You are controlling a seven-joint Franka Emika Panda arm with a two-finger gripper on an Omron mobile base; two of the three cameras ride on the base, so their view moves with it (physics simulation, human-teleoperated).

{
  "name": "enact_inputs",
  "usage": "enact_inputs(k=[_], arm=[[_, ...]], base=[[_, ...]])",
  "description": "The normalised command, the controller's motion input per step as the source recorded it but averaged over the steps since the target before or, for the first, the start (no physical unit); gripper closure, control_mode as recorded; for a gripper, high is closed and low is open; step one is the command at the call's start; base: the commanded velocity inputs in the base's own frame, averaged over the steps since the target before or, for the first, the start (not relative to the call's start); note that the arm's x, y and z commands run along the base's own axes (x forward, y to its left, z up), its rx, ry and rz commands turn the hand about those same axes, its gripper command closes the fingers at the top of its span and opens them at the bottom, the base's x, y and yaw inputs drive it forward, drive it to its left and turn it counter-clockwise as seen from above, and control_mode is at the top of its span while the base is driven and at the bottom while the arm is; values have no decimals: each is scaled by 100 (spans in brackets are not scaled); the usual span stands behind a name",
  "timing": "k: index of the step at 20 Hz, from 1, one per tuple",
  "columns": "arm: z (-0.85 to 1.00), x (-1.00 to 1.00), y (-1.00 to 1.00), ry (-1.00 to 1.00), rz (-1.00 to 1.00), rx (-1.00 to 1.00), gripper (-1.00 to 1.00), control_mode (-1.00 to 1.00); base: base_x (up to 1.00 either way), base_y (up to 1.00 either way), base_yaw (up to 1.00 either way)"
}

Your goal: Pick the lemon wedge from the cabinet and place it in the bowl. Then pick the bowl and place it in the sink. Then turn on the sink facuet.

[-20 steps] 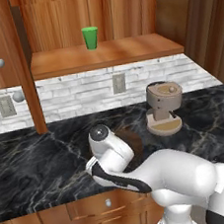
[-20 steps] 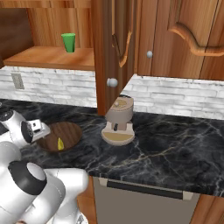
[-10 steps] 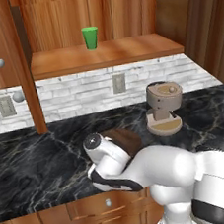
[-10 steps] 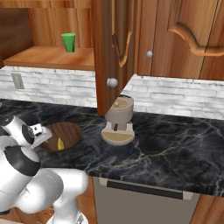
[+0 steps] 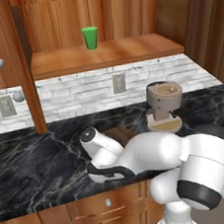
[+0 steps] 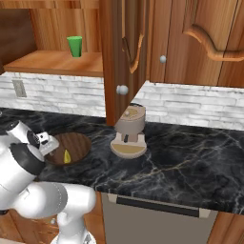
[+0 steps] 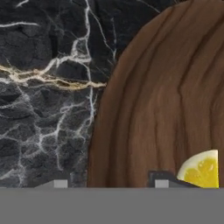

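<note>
We see the bowl (image 6: 68, 148) sitting on the dark marbled counter (image 6: 190, 157), close to its front edge, and the lemon wedge (image 6: 66, 156) lies inside it, toward the near side of the bowl's floor. From the hand view we get the wooden grain of the bowl (image 7: 166, 109) up close, its rim curving across the counter (image 7: 43, 87), and the wedge (image 7: 200, 169) peeks in at the lower right, cut face up. The gripper (image 7: 109, 183) straddles the bowl's rim there: one fingertip (image 7: 161, 180) is over the wood just beside the wedge, the other is over the bare counter outside the rim. The fingers stand apart with the rim between them; we cannot tell whether they touch it.

In the left base view the white arm folds low over the counter's front edge and hides most of the bowl (image 5: 119, 133). Behind it, the beige appliance (image 5: 164, 105) stands farther back on the counter. Up on the cabinet (image 5: 107, 55) shelf, near its middle, stands the green cup (image 5: 91, 38). The cabinet door (image 6: 125, 57) hangs open, its round knob (image 6: 122, 89) facing us.
</note>
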Motion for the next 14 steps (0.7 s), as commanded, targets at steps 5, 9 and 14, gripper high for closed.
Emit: enact_inputs(k=[5, 9, 14], arm=[[1, -27, -10, -2, 0, 0, 100, -100], [67, -90, -22, -13, 9, 0, 100, -100], [100, -99, -7, -16, 15, -7, 100, -100]], base=[[0, 0, 0], [0, 0, 0], [0, 0, 0]])
